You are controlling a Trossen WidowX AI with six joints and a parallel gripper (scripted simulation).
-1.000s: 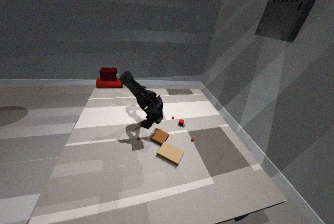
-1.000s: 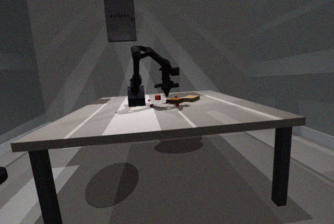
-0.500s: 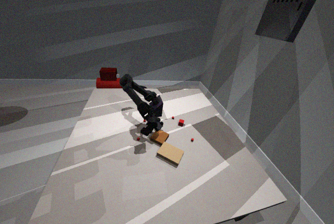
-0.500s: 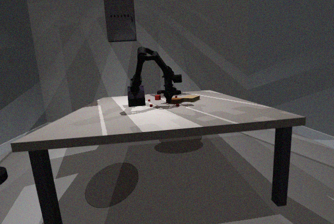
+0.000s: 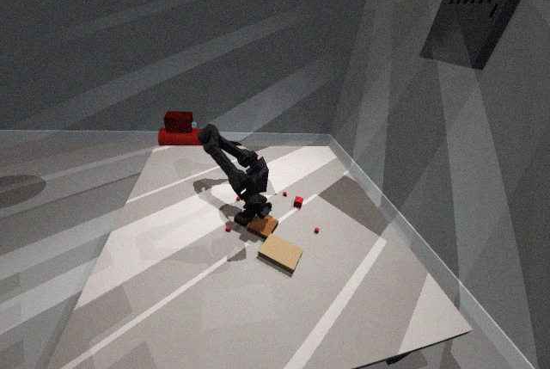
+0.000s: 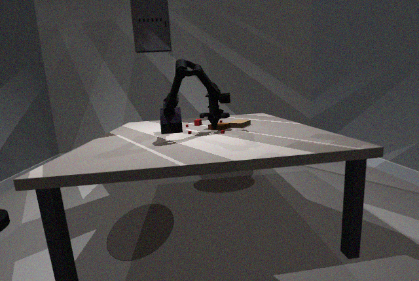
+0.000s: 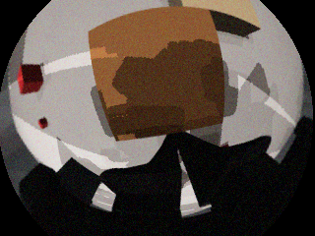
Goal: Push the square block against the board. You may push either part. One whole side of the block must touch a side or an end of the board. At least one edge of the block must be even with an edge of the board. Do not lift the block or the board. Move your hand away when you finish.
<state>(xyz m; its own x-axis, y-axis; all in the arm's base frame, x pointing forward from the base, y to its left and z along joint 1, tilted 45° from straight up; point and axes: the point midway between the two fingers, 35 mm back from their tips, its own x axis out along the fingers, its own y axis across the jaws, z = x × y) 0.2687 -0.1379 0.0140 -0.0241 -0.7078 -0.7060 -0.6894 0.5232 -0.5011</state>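
The square block [image 5: 268,225] [image 7: 157,29] is orange-brown and lies flat on the table. The board [image 5: 280,251] [image 6: 241,122] [image 7: 231,9] is pale tan and lies flat beyond the block, seen from my wrist. The two are close at a corner region and offset sideways: the board reaches past the block's right side in the wrist view. Whether they touch is hidden. My gripper [image 6: 213,128] [image 7: 173,132] is shut and empty, its tips low at the block's near side, opposite the board. Contact with the block cannot be told.
A red cube [image 5: 298,202] [image 6: 198,122] [image 7: 31,79] stands to one side of the block. Several tiny red cubes lie around, one [image 5: 316,230] near the board and another [image 5: 228,228] on the block's other side. Striped light and shadow cross the table [image 5: 177,303].
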